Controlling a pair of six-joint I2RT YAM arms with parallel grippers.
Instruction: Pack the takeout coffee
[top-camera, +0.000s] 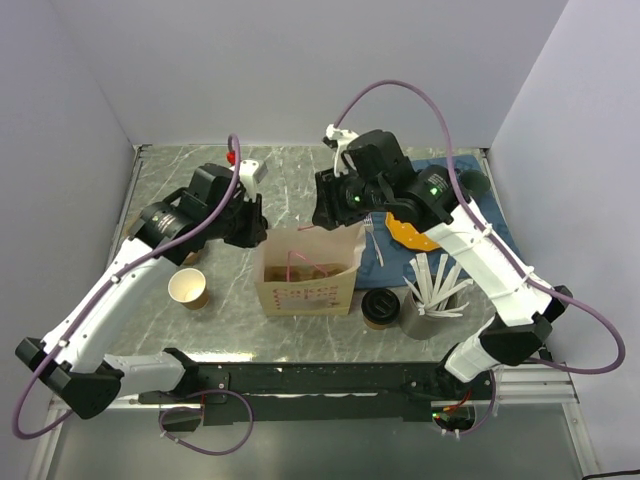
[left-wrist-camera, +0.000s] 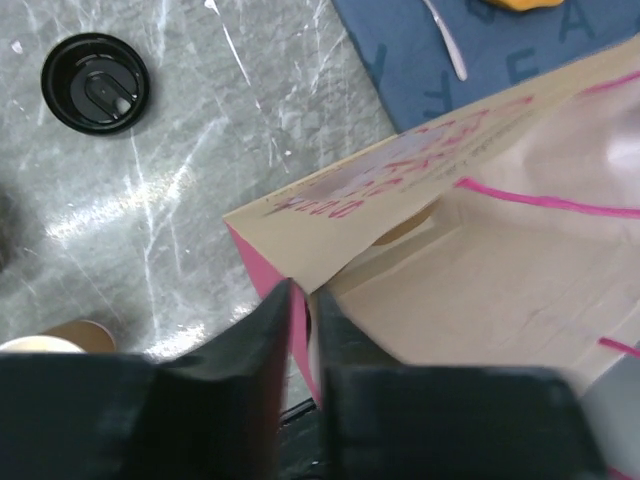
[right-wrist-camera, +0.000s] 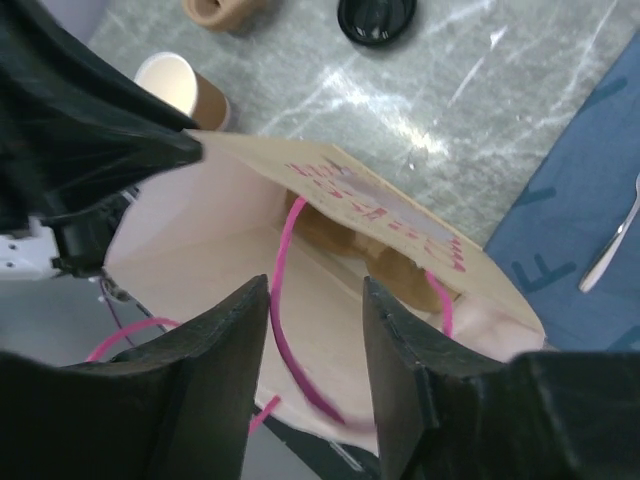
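open cup (top-camera: 188, 288), blue cloth (left-wrist-camera: 520, 60) w/ spoon (left-wrist-camera: 445, 40)

Bag (top-camera: 305, 288) mouth gapes open (pink handle (left-wrist-camera: 545, 199) loops across it); open cup (top-camera: 188, 288) stands just left

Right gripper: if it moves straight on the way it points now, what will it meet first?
Probably the pink handle of the paper bag, which loops between the open fingers of the right gripper; past it, the bag's inside. Depth is hard to judge.
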